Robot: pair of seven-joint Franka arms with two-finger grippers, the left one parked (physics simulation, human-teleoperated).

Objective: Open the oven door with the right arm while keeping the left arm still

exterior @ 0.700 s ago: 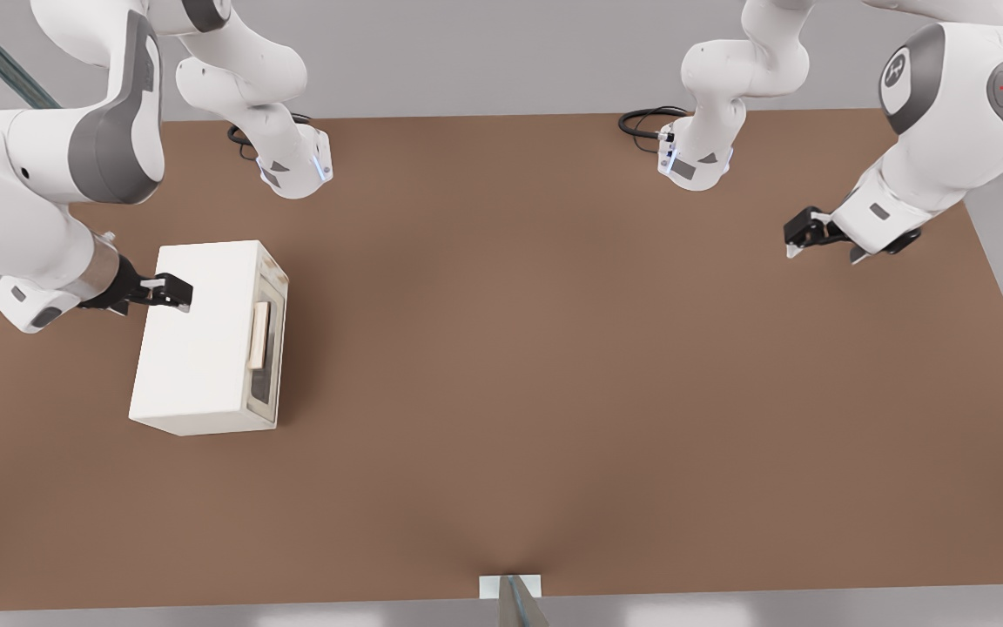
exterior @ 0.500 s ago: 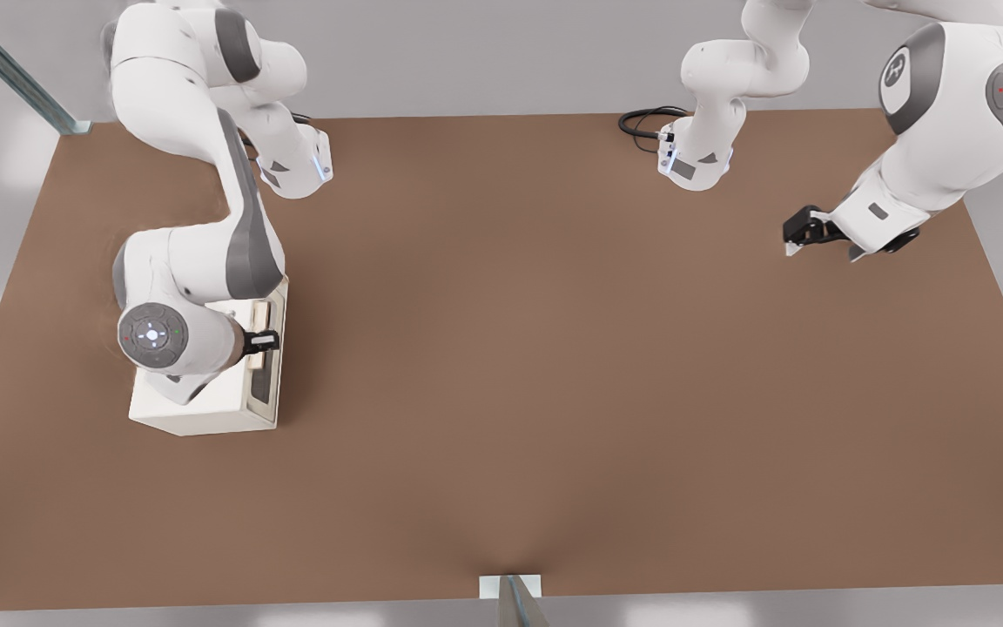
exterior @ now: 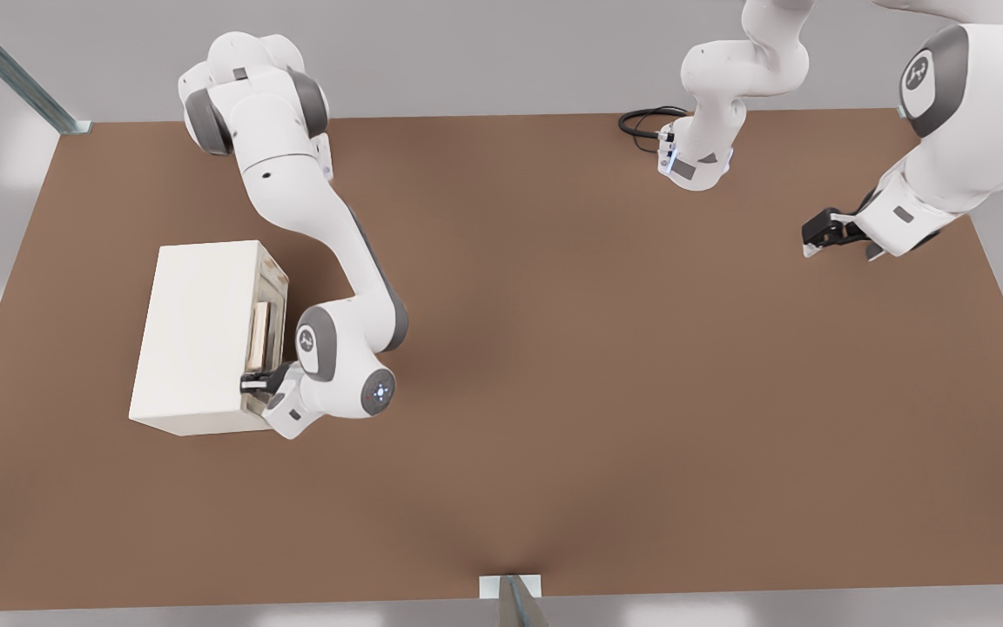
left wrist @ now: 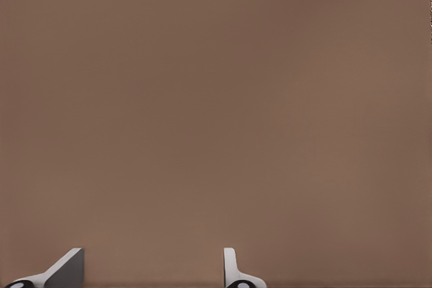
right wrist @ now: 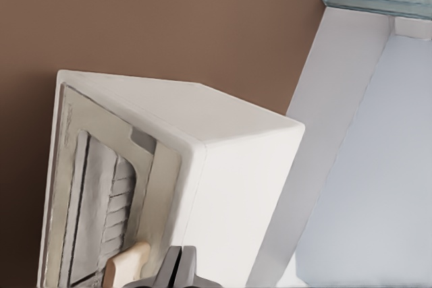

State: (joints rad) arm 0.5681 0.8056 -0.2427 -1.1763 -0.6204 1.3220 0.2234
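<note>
Front view | oven door (exterior: pixel 268 335) shut, facing the front view's right | gripper (exterior: pixel 255 383) at door's near end beside handle (exterior: pixel 259 336), fingers pressed together | step: approach; next: handle to be grasped.

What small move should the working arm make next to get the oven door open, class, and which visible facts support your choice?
Probably shift the hand along the door onto the cream bar handle. The flat white oven door with its dark window looks closed against the white box-shaped oven body, and the hand sits at the door's near end, just past the handle's tip, not around it.
</note>
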